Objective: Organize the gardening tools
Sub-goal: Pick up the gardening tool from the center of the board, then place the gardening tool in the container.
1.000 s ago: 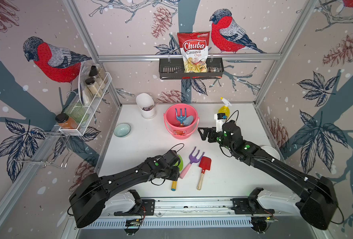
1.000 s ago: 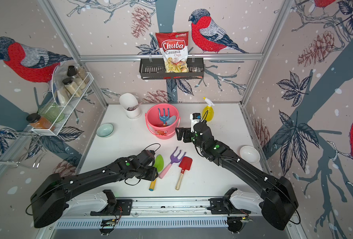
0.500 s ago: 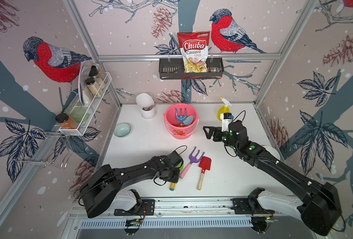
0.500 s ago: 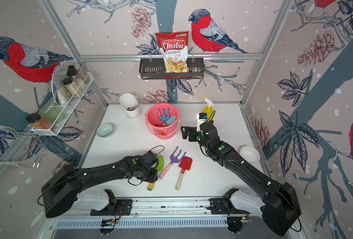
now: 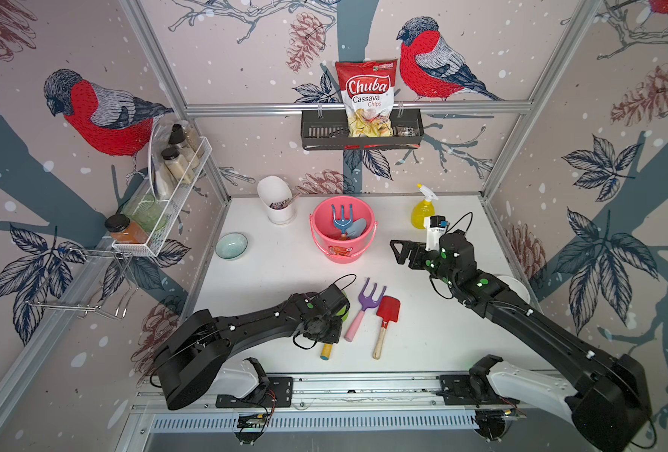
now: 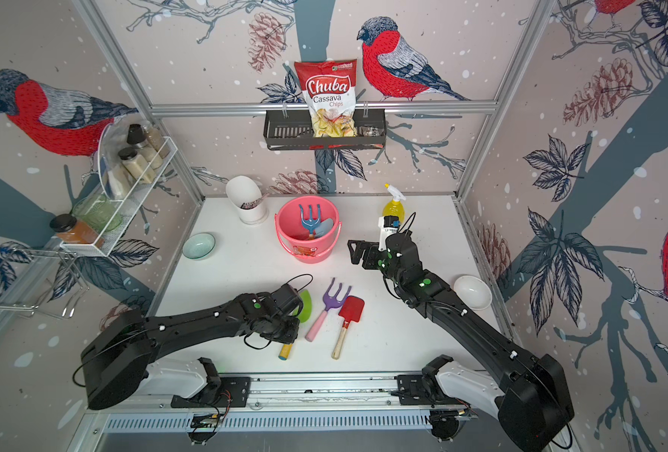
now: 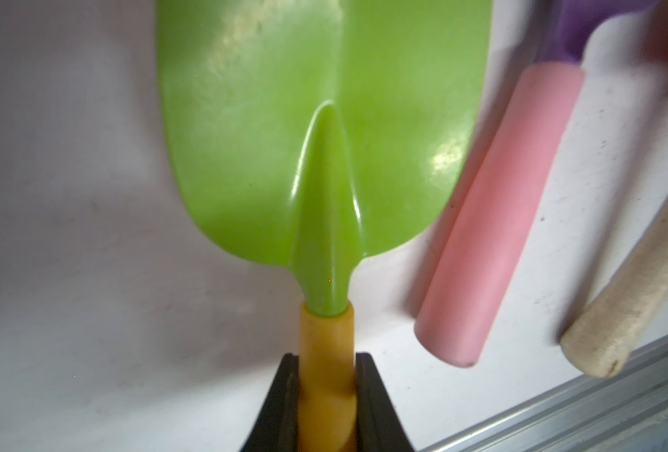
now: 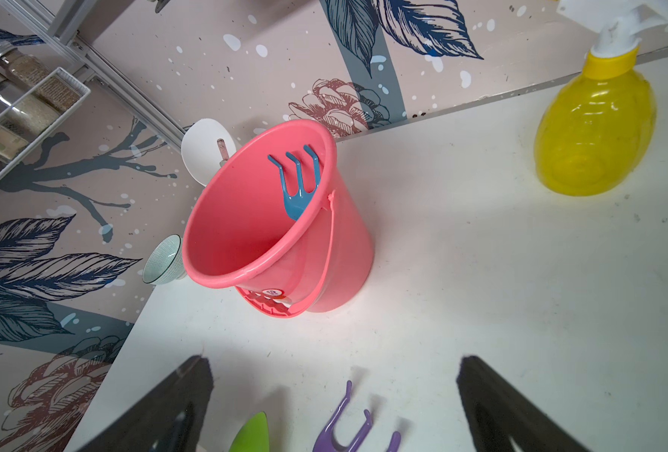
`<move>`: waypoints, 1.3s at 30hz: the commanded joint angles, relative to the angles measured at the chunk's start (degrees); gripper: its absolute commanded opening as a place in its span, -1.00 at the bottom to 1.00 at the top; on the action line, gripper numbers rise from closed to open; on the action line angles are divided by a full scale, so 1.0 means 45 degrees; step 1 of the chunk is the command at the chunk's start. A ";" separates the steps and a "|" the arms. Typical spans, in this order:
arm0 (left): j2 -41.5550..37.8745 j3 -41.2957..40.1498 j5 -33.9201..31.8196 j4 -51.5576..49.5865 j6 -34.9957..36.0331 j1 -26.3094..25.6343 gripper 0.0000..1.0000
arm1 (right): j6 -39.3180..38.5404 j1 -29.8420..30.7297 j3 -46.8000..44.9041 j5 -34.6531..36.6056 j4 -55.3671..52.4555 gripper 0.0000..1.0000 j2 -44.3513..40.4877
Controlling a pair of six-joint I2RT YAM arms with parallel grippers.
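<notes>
The green spade (image 7: 324,137) lies on the surface (image 5: 422,344) beside the purple fork (image 5: 367,303), its yellow handle (image 7: 326,336) pinched by the jaws of my left arm (image 5: 254,323). I'd lift it straight up, clear of the fork, toward the bucket (image 5: 340,254). The jaws of my right arm (image 5: 520,317) hang spread, empty; the bag (image 5: 367,98) reads "Chuba Cassava Chips".

Bird-papered booth around a white table (image 5: 277,274)
The walls (image 5: 246,58) carry pale wallpaper with red-breasted birds (image 5: 101,117), pine cones, dark leaves and grey-blue branches, framed by aluminium rails (image 5: 265,108). A black shelf (image 5: 324,131) hangs on the back rail; a white wire rack (image 5: 175,195) hangs on the side wall. The table top is evenly lit, with soft shadows.
</notes>
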 commanded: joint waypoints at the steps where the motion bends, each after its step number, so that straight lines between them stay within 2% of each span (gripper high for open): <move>1: -0.0687 0.0305 -0.1141 -0.0581 -0.0247 -0.0035 -1.00 | 0.0147 -0.0028 -0.0076 -0.0261 0.0252 1.00 -0.0054; 5: -0.2214 0.0750 -0.2116 -0.0369 0.0176 -0.0185 -1.00 | 0.0168 -0.0017 -0.0066 -0.0274 0.0178 1.00 -0.0108; 10: -0.4292 0.1280 -0.4531 0.0822 0.1510 -0.0308 -1.00 | 0.0224 -0.0036 -0.0172 -0.0260 0.0260 1.00 -0.0246; 13: -0.4438 0.1942 -0.6129 0.1973 0.2749 -0.0252 -1.00 | 0.0338 -0.0036 -0.0252 -0.0246 0.0441 1.00 -0.0283; 15: -0.4111 0.2470 -0.6603 0.3035 0.3654 -0.0045 -1.00 | 0.0431 -0.0037 -0.0311 -0.0384 0.0609 1.00 -0.0271; 18: -0.3457 0.3075 -0.6308 0.5037 0.4880 0.0709 -1.00 | 0.0514 -0.0032 -0.0317 -0.0587 0.0736 1.00 -0.0204; 25: -0.1997 0.3913 -0.4640 0.8859 0.6434 0.2800 -1.00 | 0.0579 0.0003 -0.0363 -0.0577 0.0664 1.00 -0.0490; 30: -0.1146 0.3651 -0.3400 1.1432 0.7117 0.3887 -1.00 | 0.0627 0.0002 -0.0607 -0.0513 0.0772 1.00 -0.0664; 36: -0.0005 0.2893 -0.2564 1.4350 0.7837 0.4446 -1.00 | 0.0696 0.0000 -0.0669 -0.0531 0.0935 1.00 -0.0631; 39: 0.0851 0.3119 -0.2209 1.4983 0.8026 0.4593 -1.00 | 0.0666 -0.0005 -0.0628 -0.0531 0.0924 1.00 -0.0599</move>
